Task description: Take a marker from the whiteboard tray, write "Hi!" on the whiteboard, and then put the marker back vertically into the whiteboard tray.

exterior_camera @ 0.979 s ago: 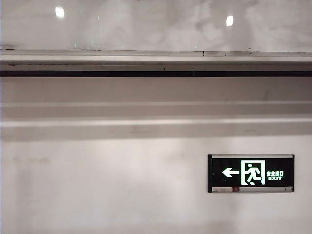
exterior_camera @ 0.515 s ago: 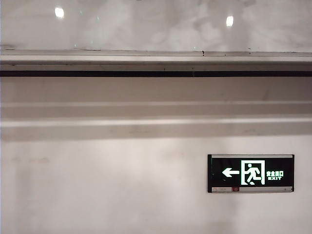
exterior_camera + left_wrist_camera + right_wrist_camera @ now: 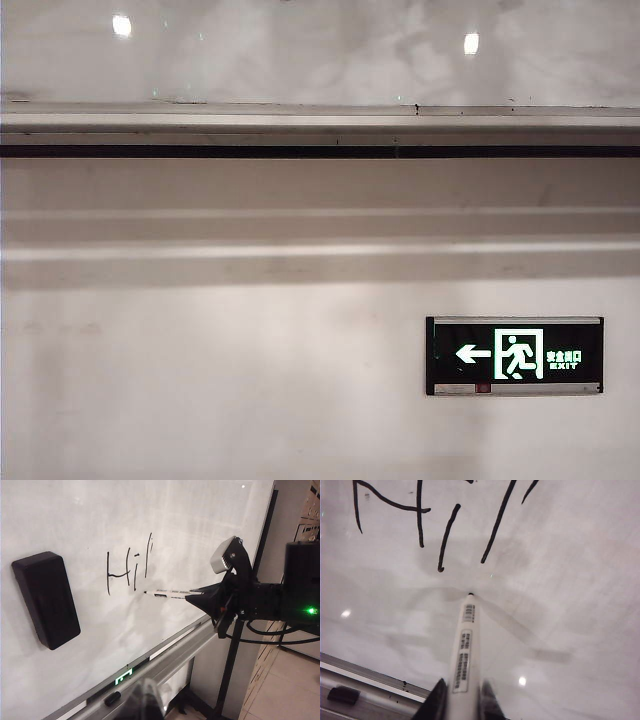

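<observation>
A: Where is the marker now?

B: The right tool is clamped on its barrel, jaws narrow on either side. In the right wrist view the tip sits at or just off the whiteboard, below the long stroke of the exclamation mark; I cannot tell whether it touches.

A: So what has changed?

B: Nothing that the pictures show. The exterior view is the same across the last second: the whiteboard tray and the exit sign, with no arm in frame. The lettering reads "Hi" plus the long stroke, and I see no dot under it yet.

A: Meaning?

B: I judge the writing nearly done; the dot looks like the remaining mark, then the marker must go back upright into the tray.

A: And the left tool?

B: Only a dark blurred shape, perhaps part of it, shows low in its own view, near the tray. It is shut, holding nothing. A black eraser sits on the board, well clear of the letters.
</observation>
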